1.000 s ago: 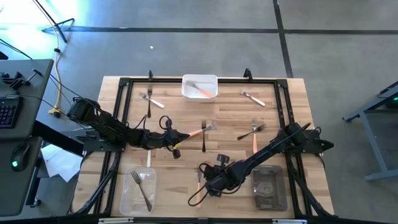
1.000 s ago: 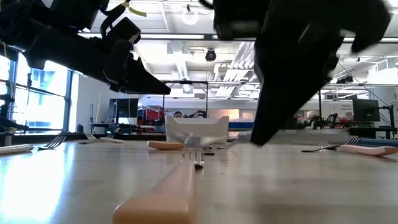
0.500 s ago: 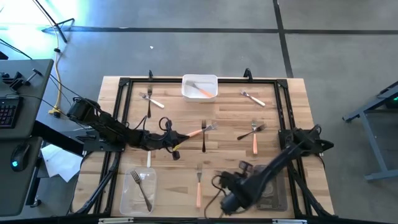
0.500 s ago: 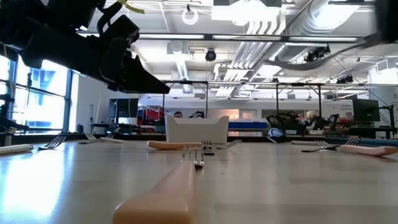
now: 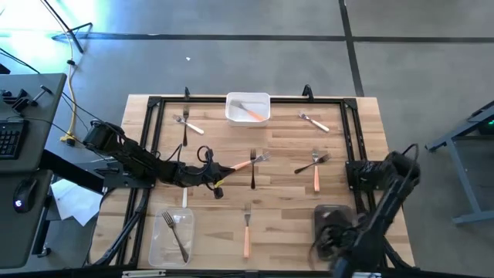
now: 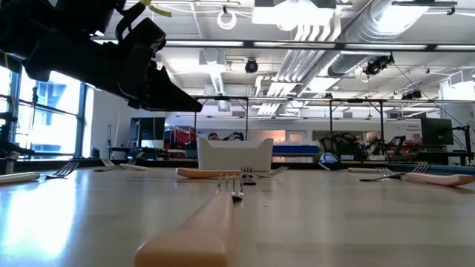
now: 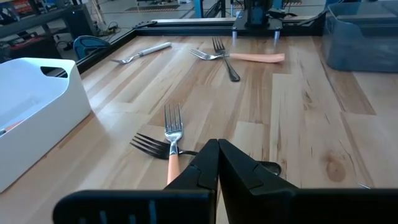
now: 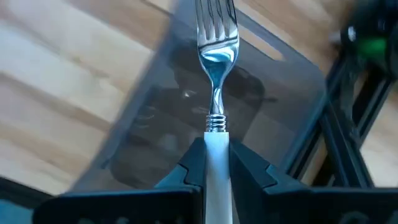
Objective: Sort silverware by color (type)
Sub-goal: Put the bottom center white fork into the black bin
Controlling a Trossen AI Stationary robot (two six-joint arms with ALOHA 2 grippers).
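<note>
My right gripper (image 8: 216, 148) is shut on a white-handled fork (image 8: 216, 74) above the dark grey tray (image 8: 155, 130) at the table's near right (image 5: 333, 225). My left gripper (image 7: 218, 155) is shut and empty. It hovers mid-table (image 5: 229, 171) just over an orange-handled fork (image 7: 172, 163) that lies crossed with a dark fork (image 7: 149, 145). Another orange fork (image 5: 247, 228) lies flat at the near middle. More forks lie flat on the far left (image 5: 185, 123), the far right (image 5: 313, 121) and the right middle (image 5: 315, 167). My right gripper pinches the fork's white handle (image 8: 216, 140) between its two fingers, close to the metal neck. The fork runs along the fingers, and its tines (image 8: 216, 15) point away from the wrist. It is lifted clear over the grey tray.
A white tray (image 5: 248, 108) at the far middle holds an orange fork. A clear tray (image 5: 171, 239) at the near left holds a metal fork. A black frame (image 5: 154, 139) runs around the table's sides. The right arm (image 5: 386, 193) crosses the near right corner.
My right gripper has swung from the near middle, beside the orange fork, toward the table's right and near edge until it is over the grey tray. It has left the low view. The orange fork has stayed where it was. My left arm has kept still.
</note>
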